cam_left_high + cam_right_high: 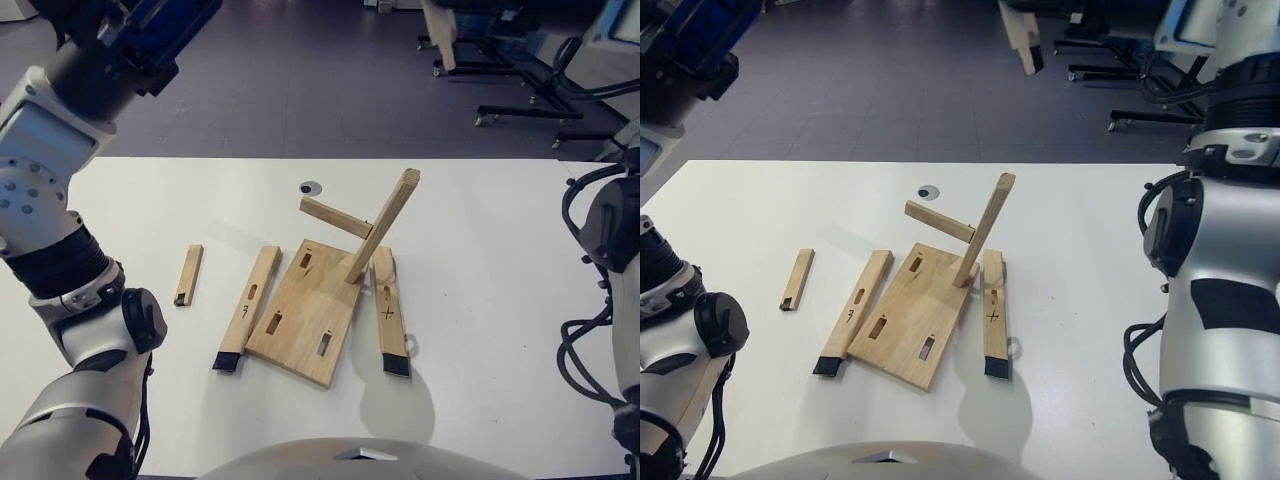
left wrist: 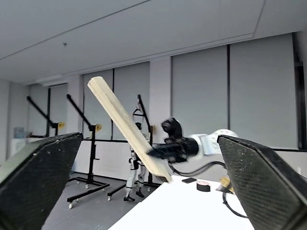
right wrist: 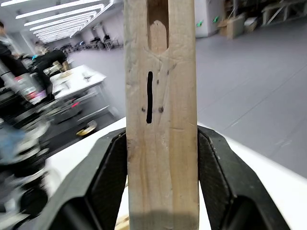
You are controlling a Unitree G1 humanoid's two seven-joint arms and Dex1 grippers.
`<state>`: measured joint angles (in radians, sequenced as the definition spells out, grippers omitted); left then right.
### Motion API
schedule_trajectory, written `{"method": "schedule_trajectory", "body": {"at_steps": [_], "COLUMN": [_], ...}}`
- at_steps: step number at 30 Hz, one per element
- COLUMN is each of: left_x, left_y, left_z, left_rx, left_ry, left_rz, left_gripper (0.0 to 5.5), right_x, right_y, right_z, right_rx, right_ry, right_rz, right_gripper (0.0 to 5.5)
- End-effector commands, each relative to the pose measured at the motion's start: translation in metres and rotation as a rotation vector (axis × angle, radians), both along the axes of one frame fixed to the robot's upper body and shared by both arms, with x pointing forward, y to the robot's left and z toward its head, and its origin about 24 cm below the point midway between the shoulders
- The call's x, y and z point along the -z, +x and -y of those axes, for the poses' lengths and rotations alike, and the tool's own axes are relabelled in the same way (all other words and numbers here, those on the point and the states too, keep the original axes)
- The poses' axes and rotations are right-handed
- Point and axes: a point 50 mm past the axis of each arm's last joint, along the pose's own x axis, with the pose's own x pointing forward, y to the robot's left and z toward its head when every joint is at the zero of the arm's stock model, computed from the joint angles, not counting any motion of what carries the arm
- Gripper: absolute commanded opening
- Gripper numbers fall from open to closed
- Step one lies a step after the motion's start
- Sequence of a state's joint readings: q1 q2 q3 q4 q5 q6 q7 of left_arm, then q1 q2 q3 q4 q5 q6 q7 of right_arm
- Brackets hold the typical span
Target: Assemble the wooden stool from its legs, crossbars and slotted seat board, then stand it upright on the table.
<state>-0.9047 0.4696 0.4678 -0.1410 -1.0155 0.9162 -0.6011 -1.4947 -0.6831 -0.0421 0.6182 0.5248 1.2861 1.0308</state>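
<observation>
I judge the leg [image 3: 160, 96] stiff and light; the right gripper [image 3: 161, 177] pinches its 2 narrow edges near 1 end, left gripper [image 2: 149, 143] spread.

left to right: short crossbar [image 1: 188, 274]; left leg [image 1: 249, 309]; seat board [image 1: 300, 312]; right leg [image 1: 390, 328]

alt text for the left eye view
A slotted seat board lies flat on a white table, one leg standing in a slot with a crossbar attached. Two loose legs flank it; a short bar lies apart, left.
</observation>
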Motion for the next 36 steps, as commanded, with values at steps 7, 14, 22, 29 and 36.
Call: {"method": "schedule_trajectory", "body": {"at_steps": [7, 14, 22, 29, 36], "left_x": [0.052, 0.099, 0.132, 0.127, 0.114], "left_y": [-0.007, -0.039, -0.068, -0.064, -0.058], "left_z": [-0.025, -0.007, 0.029, 0.053, 0.047], "left_rx": [-0.143, -0.026, 0.173, 0.302, 0.337], "left_ry": [-0.087, -0.14, -0.232, -0.264, -0.324], "left_rz": [-0.299, -0.469, -0.67, -0.689, -0.704], "left_gripper": [5.15, 5.15, 5.15, 5.15, 5.15], "right_x": [0.065, 0.122, 0.148, 0.154, 0.16], "right_y": [-0.041, -0.08, -0.113, -0.122, -0.128], "right_z": [-0.026, -0.024, -0.032, -0.048, -0.051], "right_rx": [-0.236, -0.291, -0.306, -0.382, -0.418], "right_ry": [0.06, 0.012, 0.133, 0.131, 0.138], "right_rz": [-0.209, -0.295, -0.384, -0.413, -0.443], "right_gripper": [2.0, 2.0, 2.0, 2.0, 2.0]}}
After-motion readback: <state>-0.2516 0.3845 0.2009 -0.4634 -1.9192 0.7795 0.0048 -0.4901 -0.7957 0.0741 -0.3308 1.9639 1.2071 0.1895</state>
